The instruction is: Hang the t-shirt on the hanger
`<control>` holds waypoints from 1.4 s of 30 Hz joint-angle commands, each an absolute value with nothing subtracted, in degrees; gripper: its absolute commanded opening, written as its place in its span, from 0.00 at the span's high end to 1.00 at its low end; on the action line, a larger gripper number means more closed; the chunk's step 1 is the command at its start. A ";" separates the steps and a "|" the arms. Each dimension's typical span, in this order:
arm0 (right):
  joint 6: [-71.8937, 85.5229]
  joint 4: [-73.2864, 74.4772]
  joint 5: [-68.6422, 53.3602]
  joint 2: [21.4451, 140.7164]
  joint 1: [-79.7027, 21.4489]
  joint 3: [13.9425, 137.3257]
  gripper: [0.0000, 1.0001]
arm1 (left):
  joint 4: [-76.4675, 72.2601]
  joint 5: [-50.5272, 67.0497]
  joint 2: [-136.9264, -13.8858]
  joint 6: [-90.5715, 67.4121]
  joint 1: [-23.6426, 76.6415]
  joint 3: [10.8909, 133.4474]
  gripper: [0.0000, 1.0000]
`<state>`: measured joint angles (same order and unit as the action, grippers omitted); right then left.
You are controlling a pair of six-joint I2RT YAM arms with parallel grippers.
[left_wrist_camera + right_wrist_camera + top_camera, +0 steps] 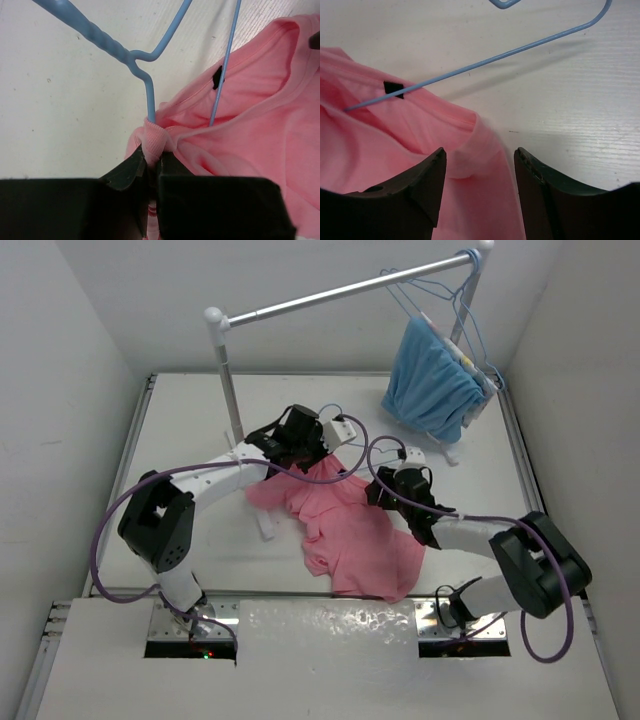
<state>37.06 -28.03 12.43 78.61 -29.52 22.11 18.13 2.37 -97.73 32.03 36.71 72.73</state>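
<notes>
Wrinkles run across the t-shirt (350, 530), a salmon-pink short-sleeved garment lying crumpled on the white bench (190, 420) between the two arms, its lower part spilling toward the near edge. Its ribbed collar is bunched and pinched in the pressed-together jaws of the left gripper (152, 162). The hanger (149, 95), thin pale-blue wire with a twisted neck, meets the collar there, one wire passing into the neck opening beside a small black mark (217, 76). The right gripper (480, 165) hovers low over another stretch of collar, jaws spread with a fold of pink cloth between them. Behind, a light-blue garment (432, 380) hangs from a grey rail stand (340, 290).
</notes>
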 commanded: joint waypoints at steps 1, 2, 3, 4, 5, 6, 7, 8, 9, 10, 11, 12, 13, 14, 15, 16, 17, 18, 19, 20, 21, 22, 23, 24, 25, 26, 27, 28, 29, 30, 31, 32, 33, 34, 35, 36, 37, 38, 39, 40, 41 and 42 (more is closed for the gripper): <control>41.23 -35.86 13.80 81.64 -29.88 26.19 0.45 | 15.21 3.69 -95.19 30.50 37.27 72.42 1.00; 40.52 -35.86 14.15 82.69 -29.88 26.37 0.46 | 15.38 4.04 -95.27 30.76 37.27 72.51 1.00; 40.43 -35.95 14.50 84.79 -29.80 26.63 0.47 | 15.29 4.22 -95.27 30.85 37.27 72.42 1.00; 40.69 -36.12 15.20 85.86 -29.88 26.72 0.47 | 15.29 4.31 -95.27 30.85 37.27 72.33 1.00; 41.30 -36.82 15.12 87.09 -29.80 26.81 0.47 | 15.03 4.22 -95.36 30.94 37.27 72.16 1.00; 41.22 -38.39 14.86 89.54 -29.71 26.89 0.47 | 14.77 4.22 -95.36 30.94 37.27 72.07 1.00; 41.22 -38.15 14.33 90.87 -29.79 27.94 0.47 | 14.68 4.22 -95.36 30.94 37.27 72.07 1.00; 42.18 -37.45 14.24 92.10 -29.71 28.65 0.47 | 14.59 4.22 -95.36 31.11 37.27 72.07 1.00; 42.62 -36.66 13.98 94.28 -29.71 29.17 0.48 | 14.50 4.04 -95.36 31.11 37.27 72.07 1.00; 43.06 -36.74 12.67 95.26 -29.71 29.70 0.49 | 14.24 3.87 -95.36 31.11 37.27 72.16 1.00; 44.11 -37.96 11.79 96.06 -29.71 29.53 0.52 | 14.24 3.78 -95.27 31.20 37.27 72.16 1.00; 44.47 -39.01 10.73 97.20 -29.71 29.27 0.54 | 14.15 3.43 -95.27 31.20 37.27 72.16 1.00; 44.82 -39.89 9.85 97.55 -29.79 28.31 0.56 | 14.06 3.25 -95.10 31.20 37.27 72.16 1.00; 45.87 -40.51 8.97 97.65 -29.79 27.69 0.59 | 14.06 3.43 -95.10 31.11 37.09 72.16 1.00; 46.31 -41.91 8.53 97.73 -29.71 26.38 0.69 | 13.98 3.43 -95.01 31.11 37.09 72.33 1.00; 46.58 -42.18 8.35 97.39 -29.71 25.76 0.75 | 13.97 3.43 -95.10 30.94 36.83 72.51 1.00; 46.58 -42.10 8.35 97.03 -29.79 25.23 0.85 | 14.06 3.43 -95.10 30.94 36.74 72.60 1.00; 46.76 -41.84 8.78 96.68 -29.53 24.01 0.95 | 14.24 3.51 -95.10 30.85 36.30 72.60 1.00; 47.19 -41.57 9.31 95.55 -29.36 23.21 1.00 | 14.33 3.78 -94.92 30.85 36.04 72.60 1.00; 47.46 -41.66 9.58 94.93 -28.83 22.16 1.00 | 14.50 4.21 -94.75 30.85 35.60 72.42 1.00; 47.98 -42.53 10.02 94.23 -26.65 19.36 1.00 | 14.94 6.22 -94.05 30.85 34.29 72.25 1.00; 49.64 -43.58 10.11 92.74 -25.15 17.60 1.00 | 15.46 8.42 -93.43 31.55 33.41 71.99 1.00; 50.79 -44.72 9.85 92.20 -23.14 15.75 1.00 | 15.90 10.79 -92.64 32.07 32.35 71.37 1.00; 51.76 -47.96 8.36 91.59 -18.68 12.17 1.00 | 17.13 14.73 -91.16 33.91 30.86 71.11 1.00; 51.94 -49.64 7.74 90.71 -16.72 10.56 1.00 | 17.92 15.81 -90.45 35.40 30.68 70.32 1.00; 51.42 -50.35 7.47 90.01 -13.83 9.59 1.00 | 18.54 16.34 -89.57 37.07 30.59 69.53 1.00; 50.46 -49.49 8.60 89.22 -12.93 8.97 1.00 | 19.41 17.30 -87.91 38.83 30.67 68.74 1.00; 48.62 -48.09 9.31 88.60 -12.22 8.96 1.00 | 19.60 17.58 -87.11 41.11 30.85 66.99 1.00; 47.91 -47.03 9.58 87.55 -11.61 9.23 1.00 | 19.77 17.49 -86.49 41.74 30.85 66.45 1.00; 47.29 -46.67 9.49 87.28 -10.47 9.32 1.00 | 20.91 16.79 -86.14 42.44 30.85 66.18 1.00; 47.11 -46.67 8.62 87.01 -9.85 9.23 1.00 | 21.53 16.27 -86.05 43.84 30.94 65.92 1.00; 47.20 -46.84 8.27 86.75 -8.63 8.88 1.00 | 22.14 15.56 -85.96 44.47 30.85 65.66 1.00; 47.46 -47.19 7.83 85.88 -7.83 8.62 1.00 | 22.32 15.38 -85.87 45.17 30.94 65.31 1.00; 47.46 -47.46 7.21 85.35 -7.30 8.27 1.00 | 22.41 14.95 -85.78 46.48 31.20 64.35 1.00; 47.11 -47.37 6.95 84.12 -6.08 7.91 1.00 | 22.41 13.46 -85.78 47.28 31.46 63.81 1.00; 46.85 -46.85 6.94 83.33 -5.54 7.91 1.00 | 22.50 12.66 -85.69 48.85 32.33 63.29 1.00; 45.89 -45.89 7.47 82.45 -5.10 8.08 1.00 | 22.50 11.96 -85.61 49.65 32.69 62.15 1.00; 45.27 -43.70 7.73 81.57 -4.40 8.35 1.00 | 21.54 9.95 -85.61 50.01 32.96 61.62 1.00; 44.39 -43.07 8.08 79.65 -4.31 8.44 1.00 | 20.66 8.45 -85.78 49.84 33.31 61.18 1.00; 41.69 -42.37 8.78 78.50 -4.31 8.52 1.00 | 19.96 6.87 -85.96 49.57 33.31 60.91 1.00; 40.01 -40.54 9.40 77.18 -4.48 8.70 1.00 | 19.08 4.77 -86.74 49.48 33.40 61.00 1.00; 38.51 -39.13 10.19 75.86 -4.92 8.96 1.00 | 18.72 4.14 -87.01 49.13 33.49 61.00 1.00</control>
